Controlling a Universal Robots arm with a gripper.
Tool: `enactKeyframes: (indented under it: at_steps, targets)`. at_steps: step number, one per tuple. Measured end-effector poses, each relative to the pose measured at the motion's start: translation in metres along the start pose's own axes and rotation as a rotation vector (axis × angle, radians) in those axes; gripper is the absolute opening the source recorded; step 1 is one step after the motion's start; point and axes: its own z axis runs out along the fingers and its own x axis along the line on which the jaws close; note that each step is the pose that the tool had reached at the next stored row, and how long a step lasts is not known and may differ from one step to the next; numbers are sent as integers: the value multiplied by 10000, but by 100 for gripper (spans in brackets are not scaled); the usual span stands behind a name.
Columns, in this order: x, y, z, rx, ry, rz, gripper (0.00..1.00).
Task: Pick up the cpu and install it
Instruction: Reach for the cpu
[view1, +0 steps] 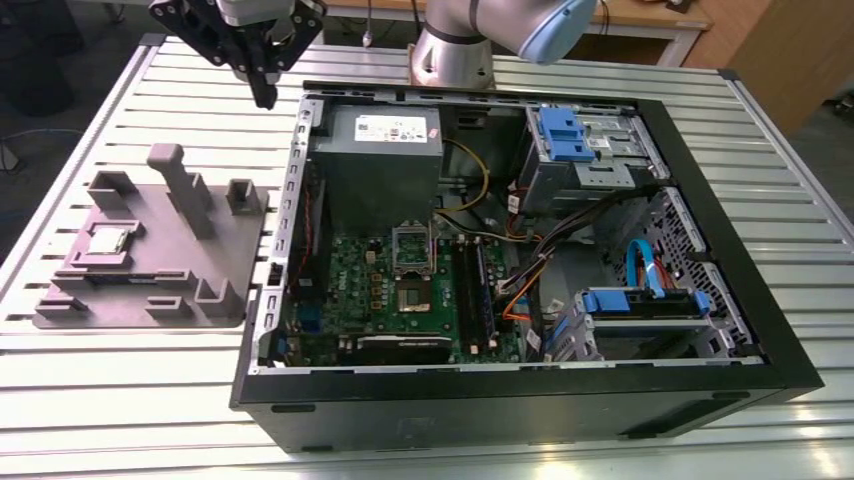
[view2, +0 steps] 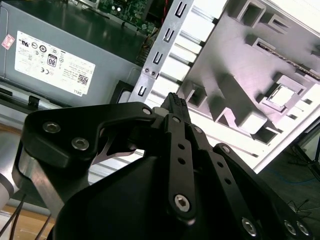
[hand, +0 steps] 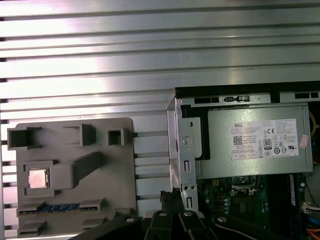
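Note:
The cpu (view1: 107, 240) is a small silvery square chip lying in a recess of the grey holder tray (view1: 200, 270), on the exterior view's left of the computer case. It also appears as the cpu (hand: 38, 178) in the first wrist view and the cpu (view2: 282, 95) in the second. My black gripper (view1: 264, 96) hangs well above the table behind the tray, near the case's back corner. Its fingers (view2: 175, 107) are pressed together, shut on nothing. The green motherboard's socket (view1: 411, 296) lies inside the case with its silver frame (view1: 407, 243) raised.
The open black computer case (view1: 534, 400) lies on a slatted metal table (view1: 134, 400). Inside are a grey power supply (view1: 380, 150), blue drive brackets (view1: 567, 135) and loose cables (view1: 534, 260). The holder tray carries upright grey posts (view1: 180, 185). The arm's base (view1: 454, 50) stands behind the case.

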Motion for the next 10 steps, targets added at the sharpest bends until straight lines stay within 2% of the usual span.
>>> enactKeyframes:
  at_steps: [10]
  targets:
    - [19, -1, -1, 0, 0, 0, 10]
